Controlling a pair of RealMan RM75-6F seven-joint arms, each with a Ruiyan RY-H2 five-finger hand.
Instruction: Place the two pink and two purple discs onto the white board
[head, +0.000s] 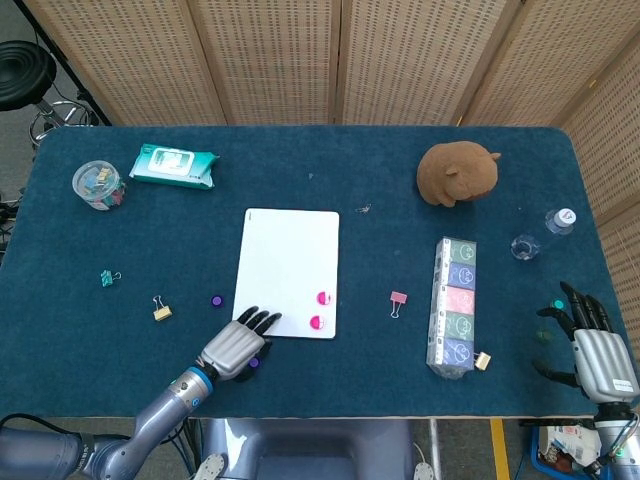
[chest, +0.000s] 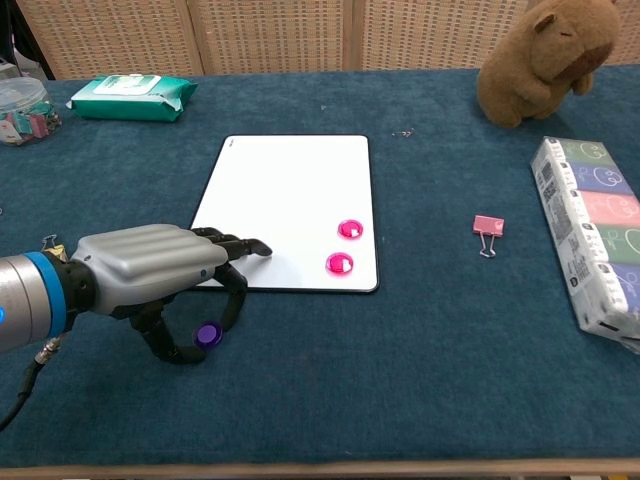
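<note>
On the blue bench (head: 400, 350) a white board (head: 290, 270) is laid flat near the middle, and two pink discs (chest: 345, 247) are seen on it, close to its near right corner, one just behind the other. The left robot hand (chest: 150, 272) is lowered at the near left corner of the board; a purple disc (chest: 208, 335) is pinched between its thumb and a curled finger just in front of the board's edge, while the other fingers (chest: 240, 244) are stretched over the board's corner. A second purple disc (head: 215, 299) is found on the cloth just left of the board, near a yellow binder clip (head: 161, 309). The right robot hand (head: 590, 345) is seen at the far right edge of the bench, with its fingers spread and nothing held. A pink binder clip (chest: 488, 227) is lying between the board and a pack of tissue packets (chest: 592, 240), and a brown plush capybara (chest: 540, 55) is placed behind them.
</note>
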